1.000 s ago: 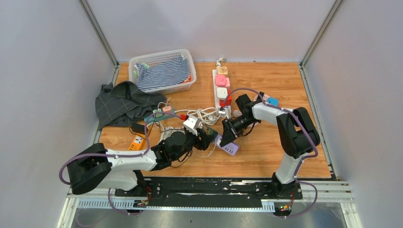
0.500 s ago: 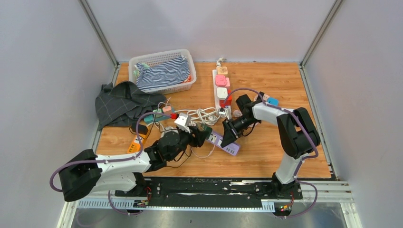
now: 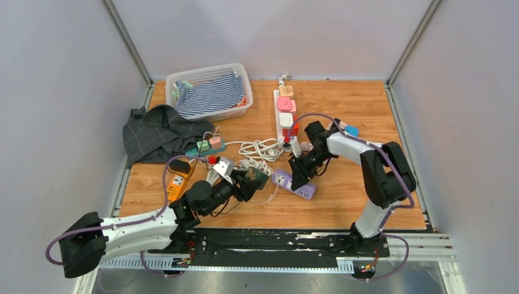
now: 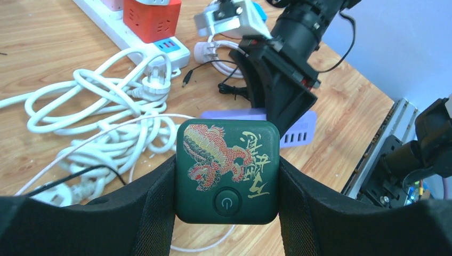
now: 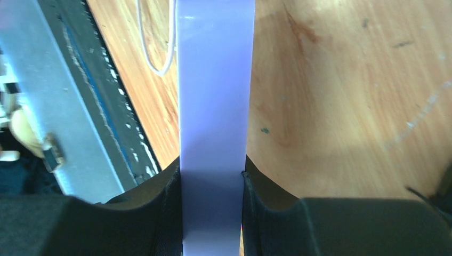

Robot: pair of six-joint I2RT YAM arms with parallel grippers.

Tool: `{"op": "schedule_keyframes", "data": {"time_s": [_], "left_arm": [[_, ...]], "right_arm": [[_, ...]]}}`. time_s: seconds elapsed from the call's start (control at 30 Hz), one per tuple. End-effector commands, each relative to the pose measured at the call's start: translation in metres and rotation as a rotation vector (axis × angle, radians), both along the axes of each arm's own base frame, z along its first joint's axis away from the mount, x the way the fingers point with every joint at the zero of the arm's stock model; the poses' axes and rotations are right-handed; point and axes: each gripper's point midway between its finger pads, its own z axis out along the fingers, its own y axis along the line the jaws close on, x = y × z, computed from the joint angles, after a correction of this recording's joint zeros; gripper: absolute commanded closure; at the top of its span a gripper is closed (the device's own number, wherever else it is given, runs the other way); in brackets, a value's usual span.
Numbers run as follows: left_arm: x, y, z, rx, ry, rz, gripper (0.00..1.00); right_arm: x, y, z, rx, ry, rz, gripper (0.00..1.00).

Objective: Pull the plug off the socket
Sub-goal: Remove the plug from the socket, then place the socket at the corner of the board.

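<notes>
Green dragon-print plug, clamped in my left gripper, sits clear of the purple socket strip that my right gripper pinches just beyond, so pull looks done; next I'd judge: set plug down, let go. Versus half a second ago, my left arm drew back and the plug-strip gap widened.

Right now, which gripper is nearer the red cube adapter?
Right. Right gripper, clamping the purple power strip, is nearside of the red cube adapter; left gripper, holding the green dragon-print plug, is farther left.
</notes>
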Motion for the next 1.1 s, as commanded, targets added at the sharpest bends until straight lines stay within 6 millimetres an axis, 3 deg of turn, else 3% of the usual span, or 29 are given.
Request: {"op": "schedule_keyframes", "data": {"time_s": [0.0, 0.2, 0.57, 0.7, 0.97, 1.07], "left_arm": [[-0.003, 0.010, 0.009, -0.049, -0.042, 0.009, 1.00], [-0.009, 0.016, 0.019, -0.085, -0.060, 0.000, 1.00], [-0.017, 0.018, 0.028, -0.144, -0.056, -0.028, 1.00], [-0.019, 0.019, 0.027, -0.154, -0.047, -0.033, 1.00], [-0.021, 0.021, 0.029, -0.169, -0.050, -0.036, 1.00], [-0.021, 0.020, 0.028, -0.167, -0.049, -0.037, 1.00]], "right_arm": [[0.015, -0.024, 0.015, -0.112, -0.215, 0.081, 1.00], [0.022, -0.047, 0.028, -0.200, -0.378, 0.132, 1.00], [0.029, -0.059, 0.076, -0.154, -0.602, 0.085, 1.00], [0.040, -0.063, 0.091, -0.162, -0.685, 0.019, 1.00], [0.036, -0.065, 0.149, 0.069, -0.751, -0.126, 1.00], [0.034, -0.072, 0.162, 0.099, -0.786, -0.163, 1.00]]}}
